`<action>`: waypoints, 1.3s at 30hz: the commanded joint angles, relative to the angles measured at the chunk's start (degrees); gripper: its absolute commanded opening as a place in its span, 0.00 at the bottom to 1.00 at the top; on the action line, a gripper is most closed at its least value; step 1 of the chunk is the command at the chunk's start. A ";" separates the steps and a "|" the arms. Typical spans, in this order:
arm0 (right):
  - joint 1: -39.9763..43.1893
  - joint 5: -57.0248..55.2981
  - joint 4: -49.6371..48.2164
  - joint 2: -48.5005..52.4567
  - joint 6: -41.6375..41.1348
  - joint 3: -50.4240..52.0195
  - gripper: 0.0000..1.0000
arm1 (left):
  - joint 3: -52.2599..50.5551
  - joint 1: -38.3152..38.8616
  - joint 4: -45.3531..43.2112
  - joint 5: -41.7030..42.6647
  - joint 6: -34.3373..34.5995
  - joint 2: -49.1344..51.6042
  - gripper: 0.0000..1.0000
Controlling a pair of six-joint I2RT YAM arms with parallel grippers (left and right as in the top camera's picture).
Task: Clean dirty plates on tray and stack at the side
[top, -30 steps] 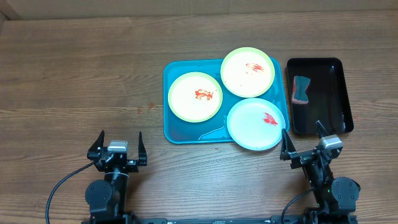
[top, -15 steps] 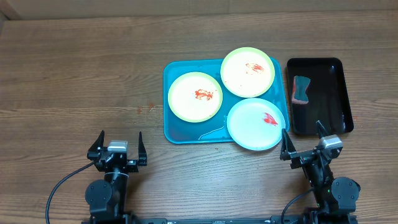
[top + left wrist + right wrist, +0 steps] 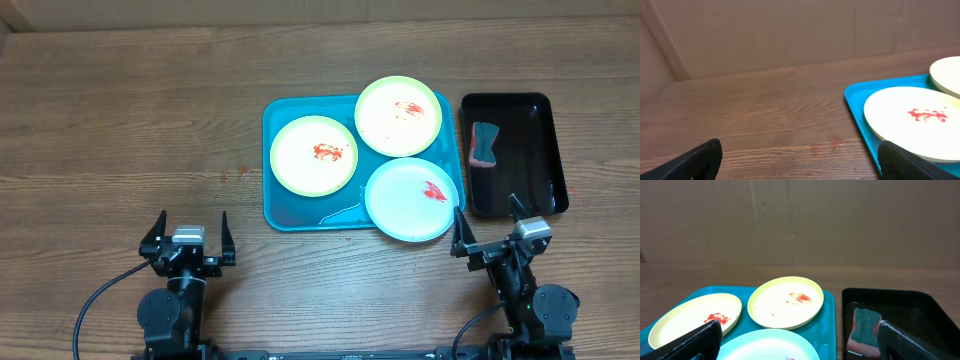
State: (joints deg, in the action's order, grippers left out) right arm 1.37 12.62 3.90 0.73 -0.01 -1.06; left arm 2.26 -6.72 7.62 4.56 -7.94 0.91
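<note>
- Plates [image 3: 314, 154], overhead: spotted all three on the blue tray [image 3: 290, 210], each smeared red; saw left gripper [image 3: 192, 220] and right gripper [image 3: 486, 212] short of it, jaws wide, empty.
- Left wrist: caught tray's left end, one smeared plate.
- Right wrist: caught sponge [image 3: 865, 325] in black tray [image 3: 920, 305] alongside.

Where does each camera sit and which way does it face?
Overhead: above the wooden table, looking down at the turquoise rectangular plastic tray; left arm, right arm below.
Left wrist: low, facing forward at the tray's left end; open jaws at bottom corners.
Right wrist: likewise, facing the tray's right side.
Both wrists share the left green-rimmed round plate.
</note>
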 commanded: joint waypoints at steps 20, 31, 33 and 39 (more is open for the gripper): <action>-0.24 -0.61 2.05 8.41 -7.10 -11.26 1.00 | 21.53 0.37 10.93 9.94 -4.17 19.76 1.00; -0.22 -5.57 20.33 31.41 -7.08 -38.47 1.00 | 62.58 0.39 38.53 16.98 -4.48 60.37 1.00; -0.22 -5.55 24.57 35.93 -7.08 -44.02 1.00 | 70.16 0.46 44.87 17.18 -4.22 66.88 1.00; 0.31 -5.49 42.27 52.09 -7.13 -63.47 1.00 | 88.13 3.39 58.38 17.18 -2.34 81.35 1.00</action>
State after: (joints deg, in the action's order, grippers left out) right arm 1.41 7.94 42.33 46.74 -6.87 -56.47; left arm 83.57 -5.26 63.99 20.16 -11.27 77.93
